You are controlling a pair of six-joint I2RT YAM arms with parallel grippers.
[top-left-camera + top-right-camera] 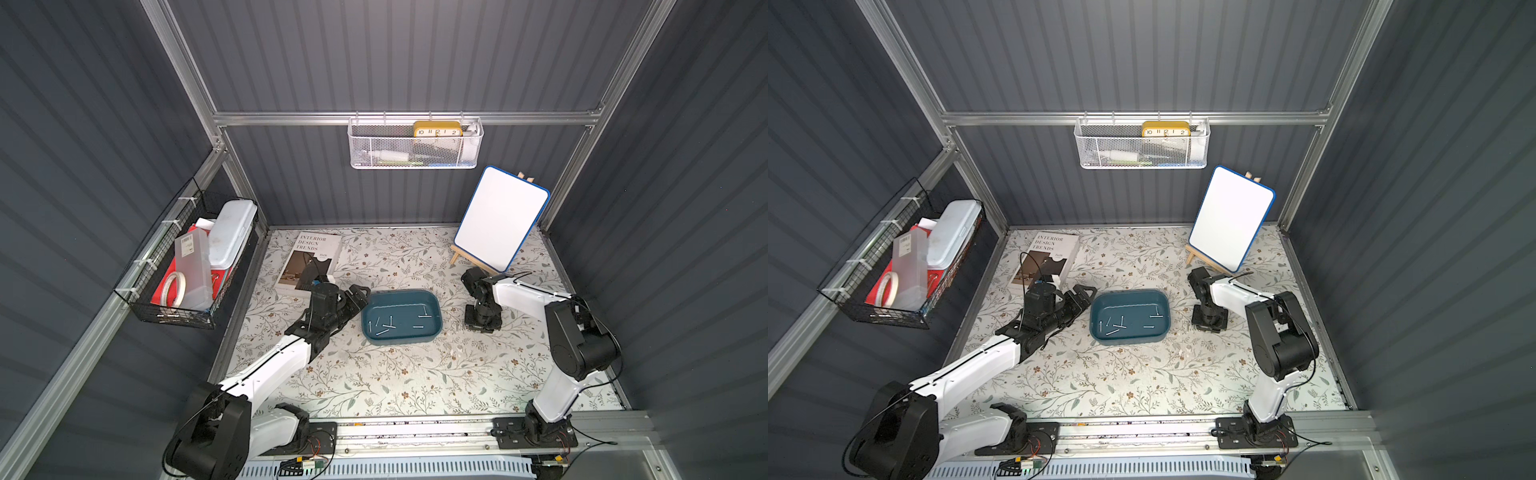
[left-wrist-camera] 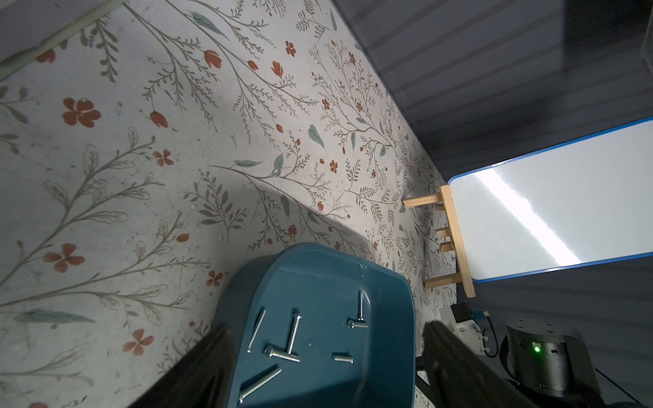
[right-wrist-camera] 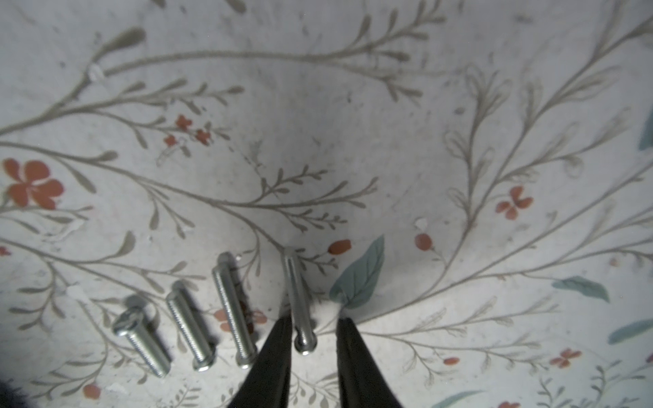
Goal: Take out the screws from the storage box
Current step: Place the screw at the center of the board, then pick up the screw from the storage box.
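The teal storage box (image 1: 400, 337) (image 1: 1128, 338) sits mid-table in both top views, with several silvery screws (image 1: 388, 326) (image 2: 282, 353) loose inside. My left gripper (image 1: 359, 296) (image 2: 328, 326) is open at the box's left end, held well above the table. My right gripper (image 1: 478, 328) (image 3: 313, 321) points down at the mat right of the box, open. One screw (image 3: 296, 296) lies flat on the mat between its fingers, close to one finger and apart from the other. Three more screws (image 3: 231, 311) lie in a row beside it.
A book (image 1: 309, 259) lies at the back left. A whiteboard on a wooden easel (image 1: 500, 218) stands at the back right. A black wire basket (image 1: 187, 266) hangs on the left wall, and a white mesh basket (image 1: 415, 145) with a clock hangs on the back wall.
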